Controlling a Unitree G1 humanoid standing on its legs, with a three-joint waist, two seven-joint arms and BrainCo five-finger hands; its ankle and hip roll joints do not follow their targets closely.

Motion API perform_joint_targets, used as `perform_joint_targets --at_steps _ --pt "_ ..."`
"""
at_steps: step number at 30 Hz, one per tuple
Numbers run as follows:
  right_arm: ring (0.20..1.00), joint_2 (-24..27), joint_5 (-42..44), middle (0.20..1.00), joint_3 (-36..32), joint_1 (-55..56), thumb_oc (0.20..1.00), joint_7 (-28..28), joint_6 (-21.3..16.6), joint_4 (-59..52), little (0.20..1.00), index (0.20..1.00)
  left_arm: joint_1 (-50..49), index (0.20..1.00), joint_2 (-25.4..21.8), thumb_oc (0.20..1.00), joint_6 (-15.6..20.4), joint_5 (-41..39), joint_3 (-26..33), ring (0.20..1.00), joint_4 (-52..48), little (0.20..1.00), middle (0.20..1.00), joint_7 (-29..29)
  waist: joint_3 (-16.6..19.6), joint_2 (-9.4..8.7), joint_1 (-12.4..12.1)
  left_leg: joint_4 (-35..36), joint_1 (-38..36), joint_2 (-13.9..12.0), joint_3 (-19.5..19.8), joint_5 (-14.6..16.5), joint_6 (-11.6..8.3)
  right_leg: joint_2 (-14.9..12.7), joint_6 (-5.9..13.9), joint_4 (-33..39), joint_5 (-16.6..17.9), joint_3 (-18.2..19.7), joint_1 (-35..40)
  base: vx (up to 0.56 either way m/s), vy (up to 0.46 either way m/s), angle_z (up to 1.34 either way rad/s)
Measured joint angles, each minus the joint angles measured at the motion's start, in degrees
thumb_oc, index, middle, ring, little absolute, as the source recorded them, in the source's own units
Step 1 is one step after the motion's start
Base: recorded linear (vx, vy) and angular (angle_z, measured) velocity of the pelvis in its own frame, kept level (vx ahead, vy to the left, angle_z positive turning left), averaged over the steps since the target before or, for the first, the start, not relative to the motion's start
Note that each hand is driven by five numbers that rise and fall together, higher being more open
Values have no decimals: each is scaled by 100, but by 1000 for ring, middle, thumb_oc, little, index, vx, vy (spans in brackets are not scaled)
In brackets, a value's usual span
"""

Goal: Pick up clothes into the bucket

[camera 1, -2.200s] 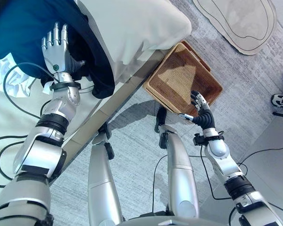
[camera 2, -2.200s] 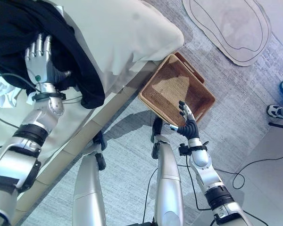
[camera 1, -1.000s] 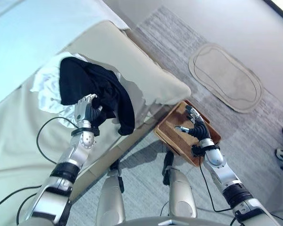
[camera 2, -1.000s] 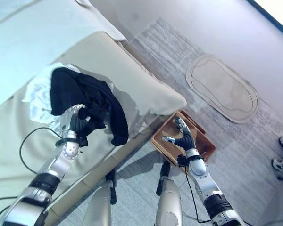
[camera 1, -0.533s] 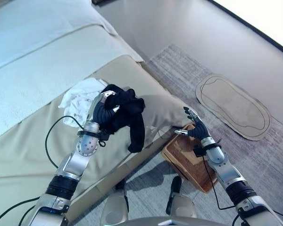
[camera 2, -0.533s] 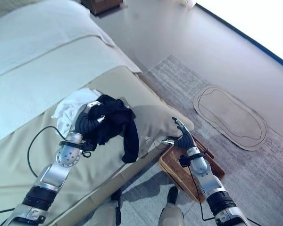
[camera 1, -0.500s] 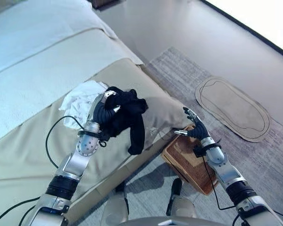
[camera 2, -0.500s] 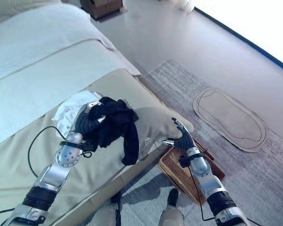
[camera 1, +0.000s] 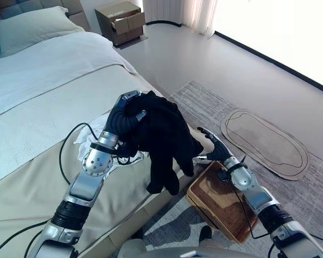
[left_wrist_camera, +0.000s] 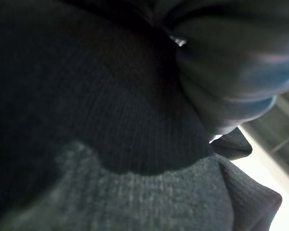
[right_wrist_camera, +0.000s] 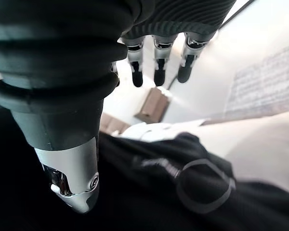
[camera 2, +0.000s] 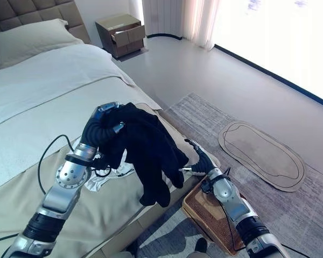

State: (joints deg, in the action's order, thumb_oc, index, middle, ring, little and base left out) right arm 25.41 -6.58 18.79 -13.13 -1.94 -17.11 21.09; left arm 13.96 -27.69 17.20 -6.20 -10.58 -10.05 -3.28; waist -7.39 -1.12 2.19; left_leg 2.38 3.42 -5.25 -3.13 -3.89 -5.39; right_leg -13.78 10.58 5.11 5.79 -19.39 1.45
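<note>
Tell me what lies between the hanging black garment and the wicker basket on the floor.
The open right hand, in the left eye view. It sits between the black garment, clutched by the left hand, and the wicker basket.

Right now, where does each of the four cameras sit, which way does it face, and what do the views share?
Left eye view: on the head, looking down at the bed; left hand lifts the black garment; right hand is open above the wicker basket.
Right eye view: same scene from slightly beside it.
Left wrist view: pressed close against dark knit cloth.
Right wrist view: along the straight fingers, over the garment toward the bed.
Shared: the black garment.
</note>
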Motion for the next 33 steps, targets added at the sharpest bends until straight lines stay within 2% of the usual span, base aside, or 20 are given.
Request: perform_joint_targets --at_steps 6,10,16,26,27,28,29,33 --pt "1000 -123 643 1000 156 76 1000 439 8 -330 1000 1000 419 200 19 200 -5 -221 -60 200 -19 200 200 77 152 26 -5 25 -79 -12 -7 -2 1 12 0 0 -1 0 56 7 -1 0" --pt "1000 -229 857 1000 849 45 1000 975 87 -368 1000 1000 816 200 151 200 -2 -423 -287 200 -20 200 200 165 211 35 -2 20 -95 -25 -8 -2 1 23 0 1 -1 1 73 0 0 0" --pt "1000 -512 1305 1000 1518 -292 1000 1417 251 -492 1000 1000 1041 200 323 200 -4 -567 -581 200 -20 200 200 210 232 52 -3 17 -94 -58 -10 -8 -6 58 -1 0 -1 6 71 0 0 0" --pt "1000 -825 2098 1000 1954 -727 1000 1725 407 -489 1000 1000 1040 200 429 200 -9 -913 -857 200 -20 200 200 342 314 88 -54 17 -87 -58 -11 -9 -6 58 -1 0 -2 8 63 0 0 0" --pt "595 -856 2156 595 1955 -726 595 1746 412 -484 595 595 1040 200 429 200 -12 -924 -898 200 -20 200 200 379 319 90 -59 16 -88 -58 -10 -9 -6 57 -2 0 -2 7 63 0 0 0" --pt "498 -890 2216 498 1952 -720 498 1747 413 -461 498 498 1039 200 430 200 -17 -936 -904 200 -19 200 200 391 321 93 -71 16 -88 -58 -9 -9 -6 58 -1 0 -2 7 64 0 0 0" --pt "200 -921 2378 200 1952 -694 200 1744 417 -447 200 200 1039 200 430 200 -26 -961 -907 200 -19 200 200 417 324 98 -79 15 -90 -58 -9 -9 -5 58 -2 0 -2 7 66 0 0 0" --pt "200 -1009 2832 200 1824 -546 200 1577 422 -283 200 200 1015 200 454 200 -38 -1094 -915 200 -19 200 200 420 337 109 -150 14 -114 -59 -8 -10 -5 59 -4 0 -3 7 88 0 0 0"
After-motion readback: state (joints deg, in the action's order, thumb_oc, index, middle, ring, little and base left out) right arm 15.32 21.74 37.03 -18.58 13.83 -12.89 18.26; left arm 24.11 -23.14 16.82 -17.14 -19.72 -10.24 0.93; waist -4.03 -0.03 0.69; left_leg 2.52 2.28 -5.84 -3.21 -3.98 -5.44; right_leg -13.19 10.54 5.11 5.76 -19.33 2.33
